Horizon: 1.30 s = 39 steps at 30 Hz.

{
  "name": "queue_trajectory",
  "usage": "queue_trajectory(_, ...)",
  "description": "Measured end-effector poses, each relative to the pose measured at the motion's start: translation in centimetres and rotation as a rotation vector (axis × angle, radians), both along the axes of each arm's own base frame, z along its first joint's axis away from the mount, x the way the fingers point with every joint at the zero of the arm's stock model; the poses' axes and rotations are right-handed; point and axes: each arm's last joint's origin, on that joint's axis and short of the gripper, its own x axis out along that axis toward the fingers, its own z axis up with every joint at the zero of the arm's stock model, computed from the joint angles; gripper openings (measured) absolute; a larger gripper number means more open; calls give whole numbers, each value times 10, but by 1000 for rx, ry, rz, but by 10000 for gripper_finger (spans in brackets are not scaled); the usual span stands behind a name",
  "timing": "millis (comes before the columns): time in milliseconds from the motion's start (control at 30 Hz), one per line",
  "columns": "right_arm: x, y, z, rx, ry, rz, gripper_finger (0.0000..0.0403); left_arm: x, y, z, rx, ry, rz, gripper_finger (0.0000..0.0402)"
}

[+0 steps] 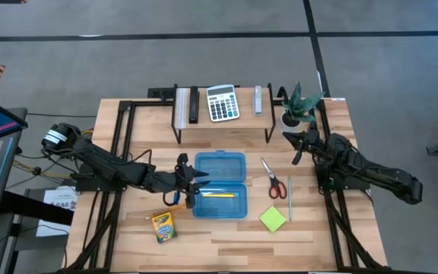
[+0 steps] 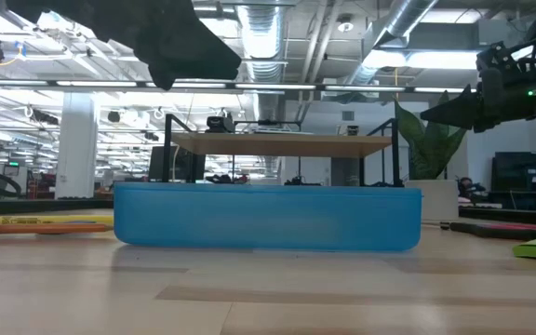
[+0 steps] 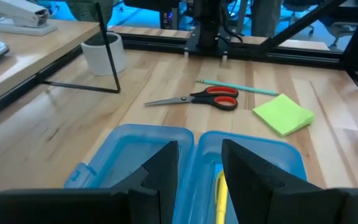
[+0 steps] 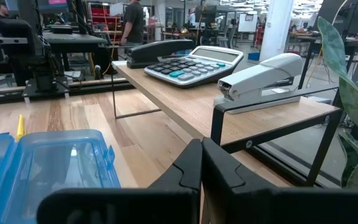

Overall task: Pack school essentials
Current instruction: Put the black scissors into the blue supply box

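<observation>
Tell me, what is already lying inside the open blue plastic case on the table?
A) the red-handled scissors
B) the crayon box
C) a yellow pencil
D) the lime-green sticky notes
C: a yellow pencil lies in the blue case, while the scissors, sticky notes and crayon box sit on the table outside it.

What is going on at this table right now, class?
A two-armed robot is packing school supplies into an open blue case that already holds a yellow pencil. The left claw hovers, part open and empty, at the case's left edge. The right claw waits shut near the potted plant. Scissors, sticky notes and crayon box lie outside.
</observation>
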Motion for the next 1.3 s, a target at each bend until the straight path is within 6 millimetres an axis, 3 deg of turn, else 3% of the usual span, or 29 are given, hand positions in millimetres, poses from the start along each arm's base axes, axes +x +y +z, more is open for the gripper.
queue_trajectory(233, 0, 0, 0, 0, 0, 0, 28, 0, 0, 0, -68, -15, 23, 112)
queue_trajectory(1300, 0, 0, 0, 0, 0, 0, 28, 0, 0, 0, -52, -18, 31, 112)
